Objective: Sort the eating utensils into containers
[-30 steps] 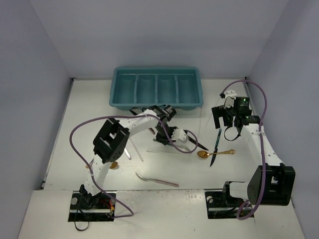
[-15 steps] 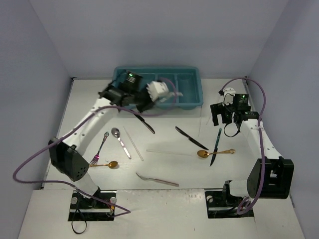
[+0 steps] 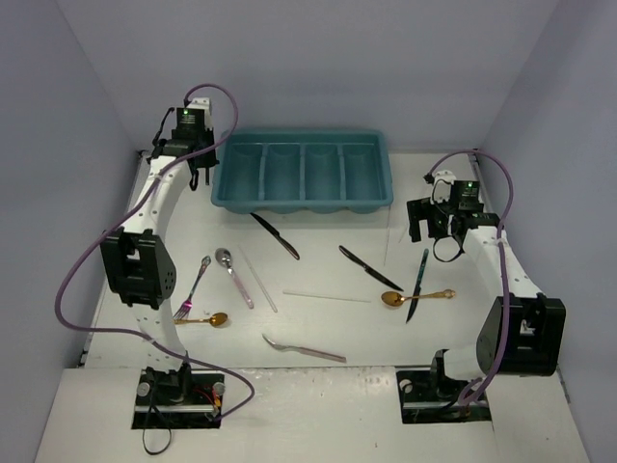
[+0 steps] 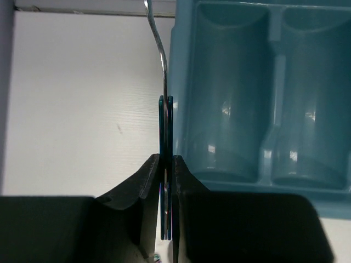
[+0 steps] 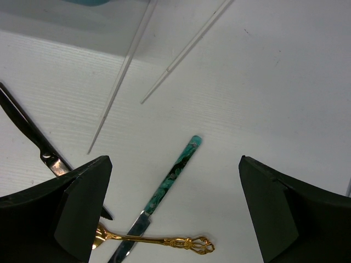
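Pinching a slim silver utensil (image 4: 163,66) beside the teal tray (image 4: 272,66), the left end effector (image 4: 166,161) is pressed together, while the right end effector (image 5: 173,164) hangs spread above a teal-handled knife (image 5: 162,189).

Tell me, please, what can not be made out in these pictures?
Left wrist view: utensil in the left gripper, its head cut off by the top edge; fork or spoon, cannot tell.
Right wrist view: gold spoon, bowl hidden behind a finger of the right gripper.
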